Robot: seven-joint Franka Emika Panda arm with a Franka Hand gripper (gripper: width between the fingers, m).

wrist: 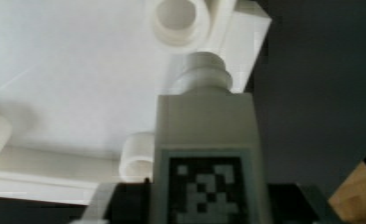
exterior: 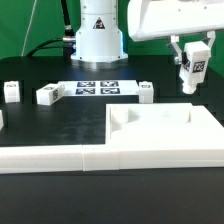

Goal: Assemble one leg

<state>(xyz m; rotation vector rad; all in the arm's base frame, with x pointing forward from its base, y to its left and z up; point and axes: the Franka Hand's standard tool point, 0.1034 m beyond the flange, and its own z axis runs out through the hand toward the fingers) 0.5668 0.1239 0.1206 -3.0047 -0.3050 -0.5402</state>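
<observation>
My gripper (exterior: 190, 68) hangs at the exterior view's upper right, above the table, shut on a leg (exterior: 191, 67), a small white block with a black-and-white tag. In the wrist view the held leg (wrist: 205, 140) fills the middle, its tag facing the camera and its round peg pointing away, over the large white panel (wrist: 73, 90). One round socket (wrist: 176, 14) of the panel shows beyond the peg. The panel (exterior: 165, 135) lies at the exterior view's lower right. Other legs lie on the table: one (exterior: 11, 91), one (exterior: 49, 95), one (exterior: 145, 92).
The marker board (exterior: 97, 87) lies flat before the robot base (exterior: 97, 40). A long white wall (exterior: 60, 158) runs across the table.
</observation>
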